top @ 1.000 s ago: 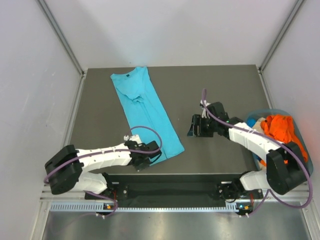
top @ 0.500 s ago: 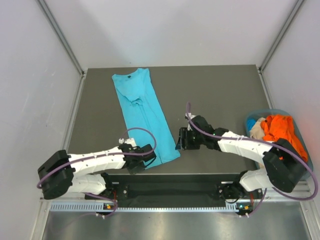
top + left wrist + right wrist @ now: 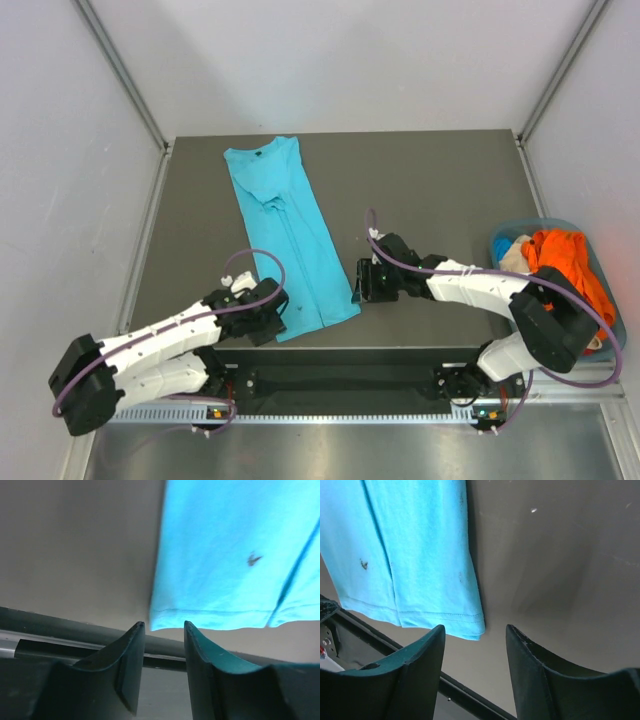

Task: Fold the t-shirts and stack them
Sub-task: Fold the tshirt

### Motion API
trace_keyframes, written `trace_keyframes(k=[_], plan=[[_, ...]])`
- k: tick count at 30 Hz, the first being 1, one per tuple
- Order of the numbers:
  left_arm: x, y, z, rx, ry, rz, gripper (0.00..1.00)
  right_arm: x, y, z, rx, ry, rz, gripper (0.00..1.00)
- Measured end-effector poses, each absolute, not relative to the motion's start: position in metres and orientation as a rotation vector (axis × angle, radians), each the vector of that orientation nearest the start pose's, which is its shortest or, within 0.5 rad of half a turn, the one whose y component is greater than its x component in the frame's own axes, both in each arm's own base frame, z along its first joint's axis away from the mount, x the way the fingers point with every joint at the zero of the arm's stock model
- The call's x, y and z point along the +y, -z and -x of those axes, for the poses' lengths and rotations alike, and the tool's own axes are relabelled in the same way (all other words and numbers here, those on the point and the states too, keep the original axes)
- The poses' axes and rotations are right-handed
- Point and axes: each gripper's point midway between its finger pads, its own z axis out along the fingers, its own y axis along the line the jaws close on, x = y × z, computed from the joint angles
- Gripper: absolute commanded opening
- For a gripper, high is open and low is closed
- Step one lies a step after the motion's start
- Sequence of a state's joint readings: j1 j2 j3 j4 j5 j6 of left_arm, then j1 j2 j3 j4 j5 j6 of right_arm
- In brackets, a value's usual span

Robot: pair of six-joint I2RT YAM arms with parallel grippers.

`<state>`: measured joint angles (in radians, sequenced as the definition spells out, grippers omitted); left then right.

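Observation:
A bright turquoise t-shirt (image 3: 285,235) lies folded lengthwise in a long strip on the dark table (image 3: 440,190), with the collar at the far end and the hem near the front edge. My left gripper (image 3: 268,318) is open and empty at the hem's near-left corner. In the left wrist view the hem (image 3: 225,555) lies just beyond the fingertips of that gripper (image 3: 162,625). My right gripper (image 3: 360,285) is open and empty beside the hem's near-right corner. In the right wrist view that corner (image 3: 415,550) lies just ahead of that gripper (image 3: 475,627).
A blue-grey basket (image 3: 545,222) stands on the table at its right edge. It holds an orange shirt (image 3: 565,255) and a beige one (image 3: 515,255). The table's front edge runs close below both grippers. Grey walls enclose the table.
My right gripper has moved left and nearer, up to the hem's right corner. My left gripper has slid left to the hem's left corner. The hem end has shifted slightly.

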<state>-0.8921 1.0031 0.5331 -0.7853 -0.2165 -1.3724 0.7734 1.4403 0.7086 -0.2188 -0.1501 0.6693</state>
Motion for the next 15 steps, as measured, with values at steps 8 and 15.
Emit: trace_keyframes(k=[8,15], plan=[[-0.152,-0.018,-0.102,2.763,0.353,0.74,0.41,0.267,-0.034,-0.189,2.69,-0.727,0.234,0.45],[-0.165,-0.017,-0.103,2.779,0.422,0.743,0.38,0.266,-0.023,-0.189,2.71,-0.7,0.247,0.33]])
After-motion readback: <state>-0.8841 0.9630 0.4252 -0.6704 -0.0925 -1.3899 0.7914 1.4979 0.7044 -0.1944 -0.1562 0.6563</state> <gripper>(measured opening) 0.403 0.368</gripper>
